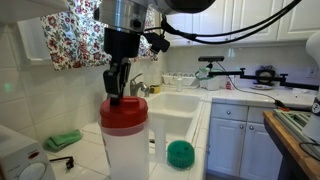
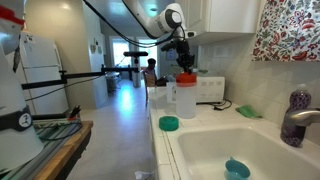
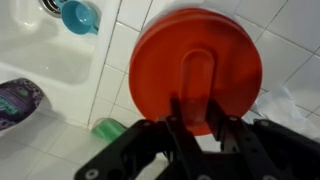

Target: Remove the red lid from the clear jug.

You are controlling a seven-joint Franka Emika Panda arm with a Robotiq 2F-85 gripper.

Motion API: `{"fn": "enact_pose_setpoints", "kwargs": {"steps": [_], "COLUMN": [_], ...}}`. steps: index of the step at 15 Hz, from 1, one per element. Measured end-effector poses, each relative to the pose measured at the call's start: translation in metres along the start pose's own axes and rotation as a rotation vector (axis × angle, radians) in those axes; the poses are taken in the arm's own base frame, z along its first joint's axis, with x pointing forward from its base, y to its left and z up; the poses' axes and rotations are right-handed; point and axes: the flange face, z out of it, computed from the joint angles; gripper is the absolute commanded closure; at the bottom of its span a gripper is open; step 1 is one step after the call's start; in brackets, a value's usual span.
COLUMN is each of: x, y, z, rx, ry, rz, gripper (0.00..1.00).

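The clear jug [image 1: 126, 152] stands upright on the tiled counter beside the sink, also seen in an exterior view [image 2: 186, 103]. The red lid [image 1: 124, 114] sits on its top in both exterior views [image 2: 186, 79]. In the wrist view the red lid [image 3: 195, 45] fills the middle and hides the jug; a raised ridge runs across its top. My gripper [image 3: 197, 112] comes straight down from above [image 1: 118, 88] [image 2: 184, 63]. Its two fingers are closed on either side of that ridge and touch the lid.
A white sink [image 1: 172, 112] [image 2: 215, 150] lies beside the jug, with a faucet [image 2: 291, 124]. A green round object [image 1: 180, 152] [image 2: 168, 123] lies near it. A teal cup [image 3: 80, 15], a purple soap bottle [image 3: 20, 100] [image 2: 299, 103] and a green cloth [image 1: 65, 140] are nearby.
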Motion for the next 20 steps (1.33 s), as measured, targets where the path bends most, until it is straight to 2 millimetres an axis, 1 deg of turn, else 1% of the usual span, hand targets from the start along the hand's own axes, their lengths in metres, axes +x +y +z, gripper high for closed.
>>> {"fn": "enact_pose_setpoints", "kwargs": {"steps": [3,6,13,20], "x": [0.000,0.002,0.006,0.008], "y": [-0.006,-0.012,-0.001,-0.004], "z": [-0.004,-0.018,-0.033,-0.057], "rx": [0.004,0.007,0.001,0.007], "ry": [0.007,0.026,0.049,0.084], "rz": [-0.010,-0.018,-0.002,-0.007], "gripper": [0.92,0.92,0.92,0.92]}}
